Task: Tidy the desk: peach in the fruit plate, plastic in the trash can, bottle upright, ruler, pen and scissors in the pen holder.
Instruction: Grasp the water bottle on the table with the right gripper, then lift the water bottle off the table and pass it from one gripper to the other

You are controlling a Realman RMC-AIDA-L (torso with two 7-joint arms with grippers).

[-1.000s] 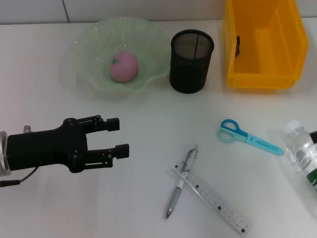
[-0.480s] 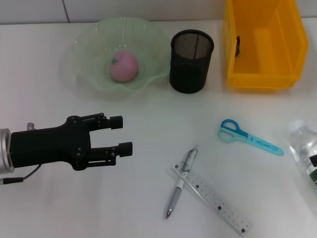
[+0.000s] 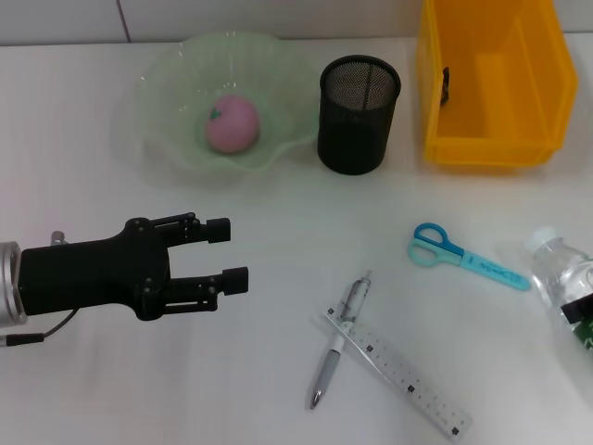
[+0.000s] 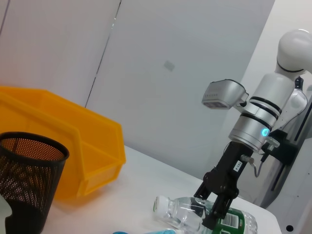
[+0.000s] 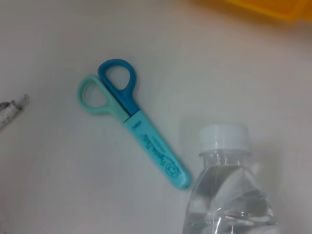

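At desk's right edge, right claw [image 4: 214,207] grips green-labelled bottle [image 3: 562,278]; left claw [image 3: 227,252] open.

Head view: high above the desk [image 3: 278,389], looking steeply down; it takes in the back edge to the near edge and both arms' sides.

Left wrist view: low, near desk level, facing level across toward the right side and the wall; mid range. It shares with the head view the pen holder [image 4: 27,183], the yellow bin [image 4: 73,146] and the bottle [image 4: 195,217].

Right wrist view: close, facing straight down on the desk's right part. It shares with the head view the scissors [image 5: 131,122] and the bottle's capped end.
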